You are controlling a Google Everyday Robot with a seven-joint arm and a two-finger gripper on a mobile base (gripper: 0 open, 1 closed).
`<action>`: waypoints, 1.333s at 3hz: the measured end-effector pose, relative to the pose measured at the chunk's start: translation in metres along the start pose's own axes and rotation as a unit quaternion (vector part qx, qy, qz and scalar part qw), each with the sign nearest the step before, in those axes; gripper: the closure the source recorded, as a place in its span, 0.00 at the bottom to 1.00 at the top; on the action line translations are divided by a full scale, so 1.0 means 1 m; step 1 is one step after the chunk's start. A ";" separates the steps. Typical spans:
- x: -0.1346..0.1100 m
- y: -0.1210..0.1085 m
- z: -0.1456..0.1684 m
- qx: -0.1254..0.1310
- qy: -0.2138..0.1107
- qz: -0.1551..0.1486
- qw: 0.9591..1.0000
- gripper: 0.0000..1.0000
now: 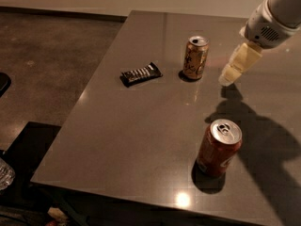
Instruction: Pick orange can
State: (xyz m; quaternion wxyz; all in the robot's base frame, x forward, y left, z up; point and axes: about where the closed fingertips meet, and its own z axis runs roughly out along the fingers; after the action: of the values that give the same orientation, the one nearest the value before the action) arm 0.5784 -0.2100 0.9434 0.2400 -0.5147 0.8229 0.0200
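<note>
Nearest on the grey tabletop (141, 135) stands a darker red-brown can (218, 147), upright near the front edge and towards the right. It is not the target, and it stands well apart from the arm's line of approach, so it should not get in the way.

Farther back and to the left, a dark wrapped candy bar (140, 74) lies flat, also out of the way.

Farther still, right of the bar, the orange can (195, 57) stands upright with its silver top showing. Nothing touches it, and there is open surface on both sides. That suits a sideways grasp around its slim body.

Just right of that can, the gripper (230, 75) hangs from the pale arm coming in from the far right. It points down and to the left towards the can, apart from it and above the surface, judging by its shadow below. It looks placed for an approach from the right, not yet a grasp. It is wide open, not clenched.
</note>
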 end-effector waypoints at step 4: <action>-0.040 -0.044 0.066 0.010 -0.073 0.083 0.994 0.00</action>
State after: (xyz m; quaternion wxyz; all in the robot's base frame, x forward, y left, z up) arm 0.6548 -0.1793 0.9113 0.3022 -0.4396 0.8430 0.0694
